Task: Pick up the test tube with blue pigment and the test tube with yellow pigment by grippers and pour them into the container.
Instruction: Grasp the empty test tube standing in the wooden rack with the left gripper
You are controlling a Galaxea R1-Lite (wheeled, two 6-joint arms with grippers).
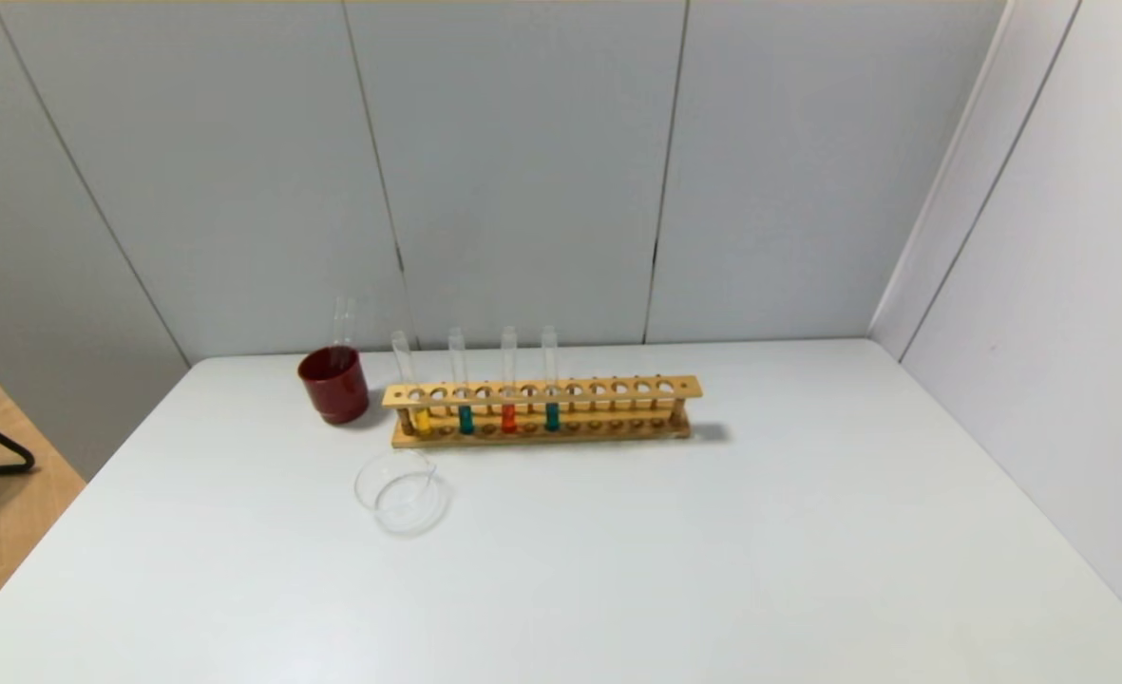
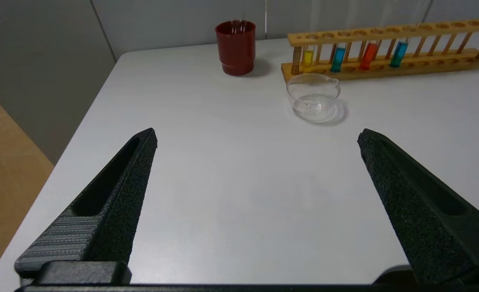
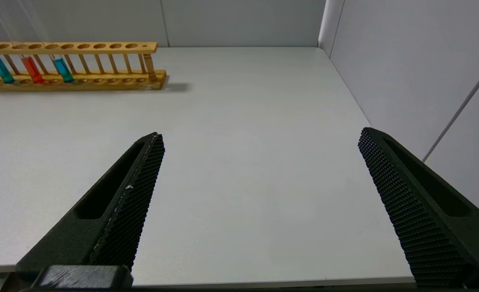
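A wooden rack [image 1: 541,388] stands at the back of the white table. In it, from the left, stand the test tube with yellow pigment [image 1: 421,418] [image 2: 308,58], a test tube with blue pigment [image 1: 465,419] [image 2: 338,59], an orange-red tube [image 1: 508,418] and a second blue tube [image 1: 551,416] [image 3: 63,69]. The container [image 1: 401,490] [image 2: 313,96], a low clear beaker, sits in front of the rack's left end. My left gripper [image 2: 257,136] is open and empty over the near left table. My right gripper [image 3: 259,136] is open and empty near the front right edge. Neither arm shows in the head view.
A dark red cup [image 1: 333,383] holding a glass tube stands left of the rack. Grey wall panels [image 1: 1045,285] close the back and right sides. The table's left edge [image 2: 81,134] drops to a wooden floor.
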